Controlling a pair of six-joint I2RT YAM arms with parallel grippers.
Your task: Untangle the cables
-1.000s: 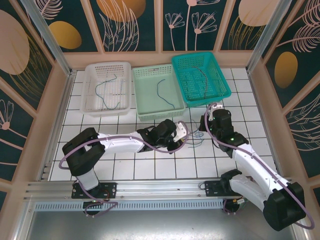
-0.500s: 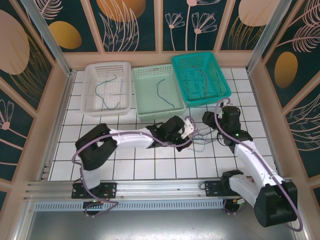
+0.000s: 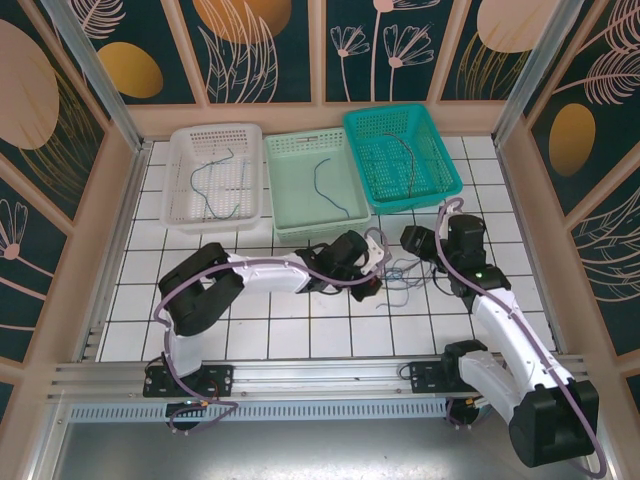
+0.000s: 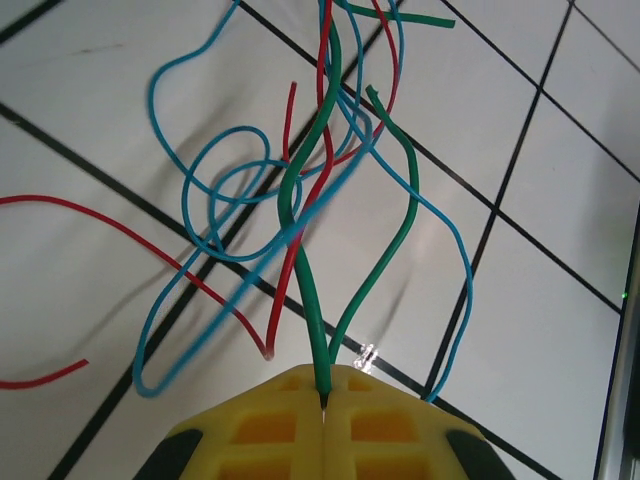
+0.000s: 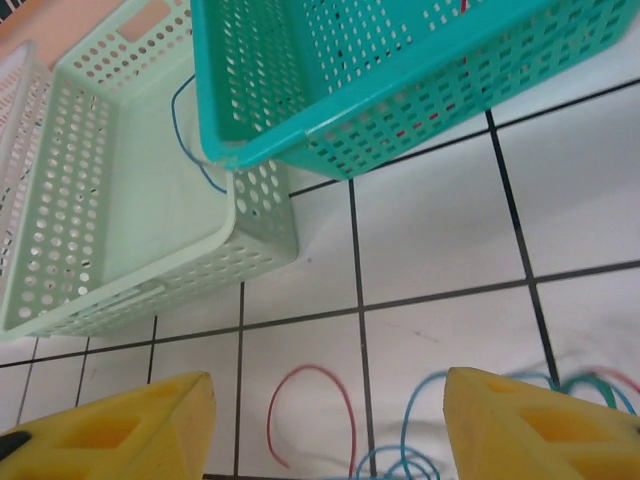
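Two robot arms work a tangle of cables [image 3: 400,275] on a white tiled table [image 3: 260,330]. The tangle sits between the grippers, near the middle of the table. The left gripper [image 3: 374,262], at the knot's left side, has its jaws pressed together on a bend in a green cable [image 4: 300,250]. In its wrist view the yellow fingers [image 4: 260,430] pinch the wire where it runs up into a snarl of blue cables [image 4: 215,215] and red cables [image 4: 290,270], which throw shadows on the tiles.

The right gripper [image 3: 412,240] hangs just far of the tangle, jaws spread wide and holding nothing. In its own wrist view a red loop [image 5: 310,400] lies on the tile between its fingers [image 5: 120,420].

Three baskets stand side by side along the far edge: a white basket [image 3: 215,130] on the left, a pale green basket [image 3: 305,138] in the middle and a teal basket [image 3: 390,110] on the right. Each holds one loose wire: a blue-green wire [image 3: 215,185], a blue wire [image 3: 325,185] and a red wire [image 3: 405,150].
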